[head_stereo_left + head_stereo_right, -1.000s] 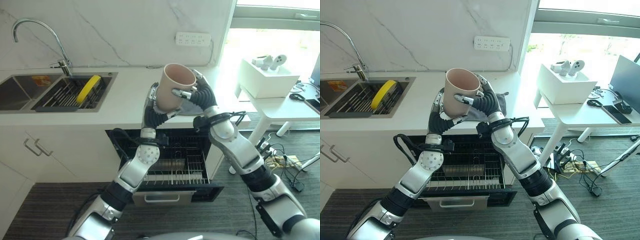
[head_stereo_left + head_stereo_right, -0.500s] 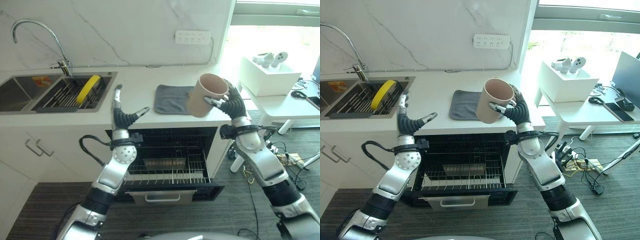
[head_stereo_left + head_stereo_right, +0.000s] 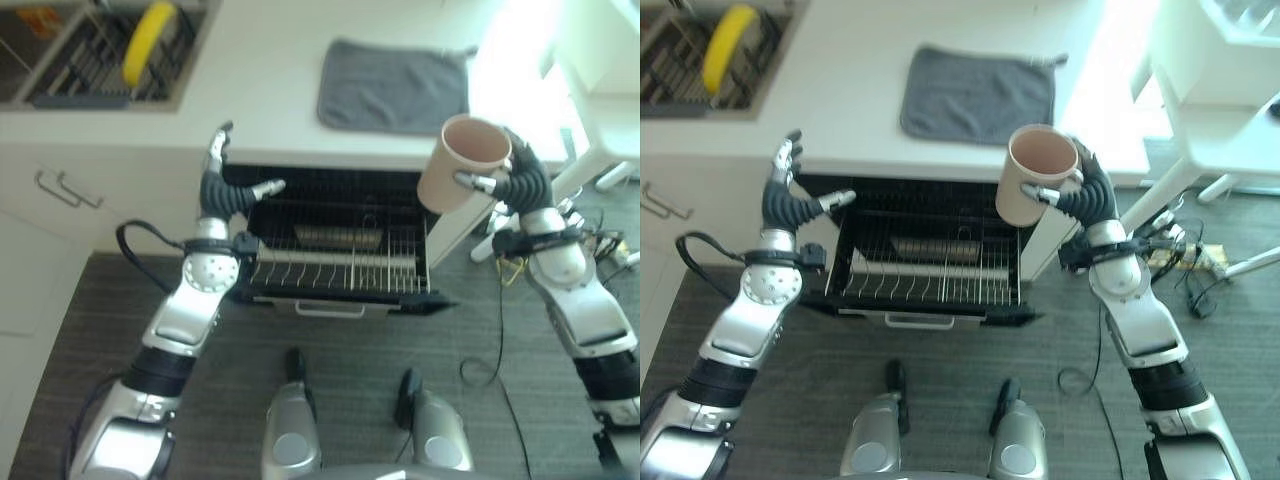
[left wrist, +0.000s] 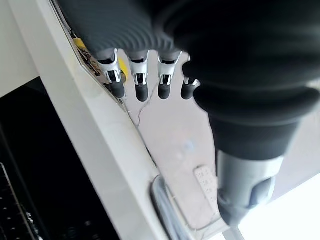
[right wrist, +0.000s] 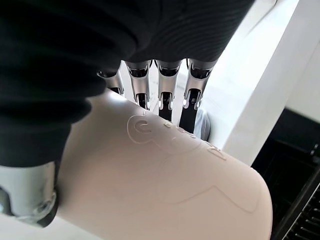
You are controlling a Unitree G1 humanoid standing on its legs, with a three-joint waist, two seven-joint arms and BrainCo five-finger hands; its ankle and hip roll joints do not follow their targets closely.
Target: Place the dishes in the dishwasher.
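The right hand (image 3: pixel 1092 195) grips a pink cup (image 3: pixel 1036 172), fingers wrapped round it, above the open dishwasher rack (image 3: pixel 930 280). The left hand (image 3: pixel 785 196) hovers spread and empty, well apart.

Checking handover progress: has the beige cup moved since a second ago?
Yes. The beige cup, in the right hand, went from over the grey mat to near its right end.

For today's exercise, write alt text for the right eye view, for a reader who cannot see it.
The right hand holds a beige cup upright above the right edge of the open dishwasher rack. The left hand hovers open at the rack's left. A grey cloth lies on the counter behind.
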